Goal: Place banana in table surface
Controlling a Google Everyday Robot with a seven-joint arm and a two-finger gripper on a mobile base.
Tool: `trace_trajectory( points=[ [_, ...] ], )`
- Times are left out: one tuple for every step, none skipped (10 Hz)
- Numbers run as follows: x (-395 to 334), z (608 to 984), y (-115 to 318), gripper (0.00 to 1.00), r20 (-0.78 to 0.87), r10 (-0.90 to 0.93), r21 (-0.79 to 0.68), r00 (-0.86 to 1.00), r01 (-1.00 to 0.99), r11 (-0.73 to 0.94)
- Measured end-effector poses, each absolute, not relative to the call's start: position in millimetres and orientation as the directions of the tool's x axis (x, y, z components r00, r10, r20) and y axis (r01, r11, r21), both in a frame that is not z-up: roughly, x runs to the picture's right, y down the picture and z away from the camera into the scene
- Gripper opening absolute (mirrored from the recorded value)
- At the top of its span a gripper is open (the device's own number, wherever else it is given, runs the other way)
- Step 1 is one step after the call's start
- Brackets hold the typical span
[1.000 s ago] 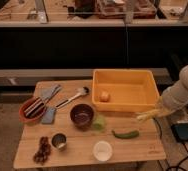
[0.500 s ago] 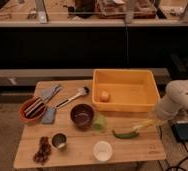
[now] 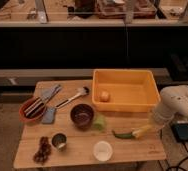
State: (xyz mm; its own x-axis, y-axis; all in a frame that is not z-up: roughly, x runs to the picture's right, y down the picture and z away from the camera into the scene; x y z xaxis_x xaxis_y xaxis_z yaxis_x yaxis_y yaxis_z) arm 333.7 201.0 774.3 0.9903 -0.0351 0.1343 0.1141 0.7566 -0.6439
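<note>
Surface [image 3: 82, 150]: light-brown wooden planks, rectangular, matte, with most things below resting on it.

Banana [image 3: 141, 131]: slim, pale yellow, held up over the right side of the surface, its left tip just beside the green pod [image 3: 122, 134], a dark, curved vegetable. Its right end meets the gripper [image 3: 151, 126]; the jaws are closed on it.

Arm [image 3: 177, 106]: smooth off-white cylinder, reaching in from the right edge, bent down toward the banana.

Bin [image 3: 124, 90]: large yellow plastic tub, rectangular with a raised rim, at the back right. Inside, a small round orange fruit [image 3: 104, 96].

Dark bowl [image 3: 81, 115]: round, glossy, at the centre. Beside it on the right, a pale green piece [image 3: 100, 122].

Red bowl [image 3: 32, 109]: round, at the left, holding long utensils. A blue-grey cloth [image 3: 49, 115] lies next to it.

Brush [image 3: 73, 97]: dark handle, pale bristle head, lying aslant.

Small tin [image 3: 59, 141], white round lid or cup [image 3: 102, 150], and a dark bunched cluster [image 3: 42, 149] along the front edge.

Room: dim, with a dark shelf and rail behind, and a grey floor. A dark flat device [image 3: 183, 132] with a cable sits on the floor at right.
</note>
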Motion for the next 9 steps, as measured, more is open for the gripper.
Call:
trace_trajectory(
  points=[
    [337,779,208,0.0,0.123,-0.046,-0.653,0.991,0.116,0.748],
    [338,781,212,0.0,0.118,-0.054,-0.657,0.992,0.119,0.744],
    [342,784,216,0.0,0.112,-0.06,-0.659,0.992,0.119,0.743],
    [346,786,221,0.0,0.106,-0.057,-0.661,0.993,0.114,0.742],
    [350,787,224,0.0,0.102,-0.053,-0.664,0.993,0.108,0.74],
    [352,788,227,0.01,0.101,-0.05,-0.667,0.994,0.105,0.738],
    [354,790,231,0.09,0.104,-0.045,-0.672,0.994,0.103,0.734],
    [353,791,235,0.18,0.108,-0.04,-0.676,0.993,0.102,0.729],
    [352,793,239,0.27,0.112,-0.033,-0.681,0.993,0.101,0.726]
  ],
)
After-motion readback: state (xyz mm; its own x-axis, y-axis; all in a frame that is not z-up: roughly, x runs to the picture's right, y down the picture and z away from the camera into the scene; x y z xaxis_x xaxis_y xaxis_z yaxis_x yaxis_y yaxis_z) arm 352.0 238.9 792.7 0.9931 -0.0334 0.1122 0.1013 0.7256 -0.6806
